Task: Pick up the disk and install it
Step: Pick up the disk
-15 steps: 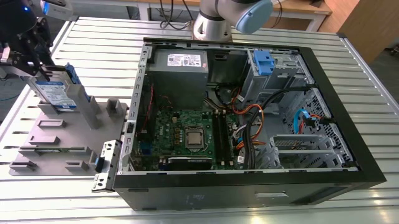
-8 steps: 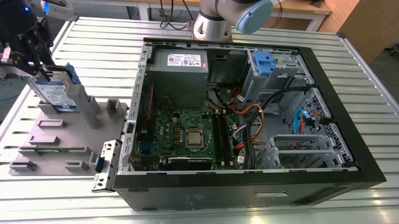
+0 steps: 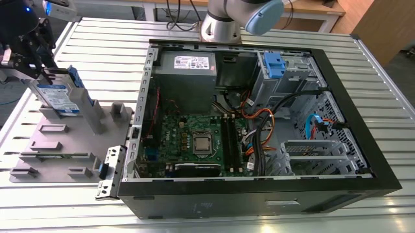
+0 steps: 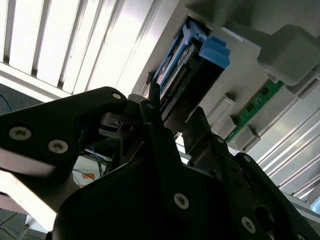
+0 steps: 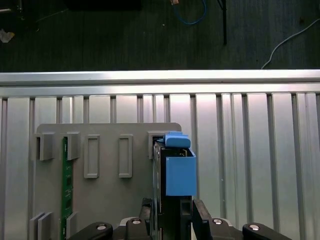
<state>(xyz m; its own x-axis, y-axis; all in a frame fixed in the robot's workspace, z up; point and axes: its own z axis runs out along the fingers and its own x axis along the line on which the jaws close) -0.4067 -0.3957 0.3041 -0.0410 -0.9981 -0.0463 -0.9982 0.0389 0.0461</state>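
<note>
Looks like your fingers [image 5: 201,216] are squeezing both sides of the disk [image 5: 179,175], which is standing upright in the grey holder block [image 3: 65,145] on the slatted surface [image 3: 97,39], just beside the open computer case [image 3: 259,201].

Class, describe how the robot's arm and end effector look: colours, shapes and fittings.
The arm is a silver-grey tube with rounded joints and a light-blue cap. The end effector, seen in both wrist views, is matt black, built from flat angular plates fastened with silver screws.
</note>
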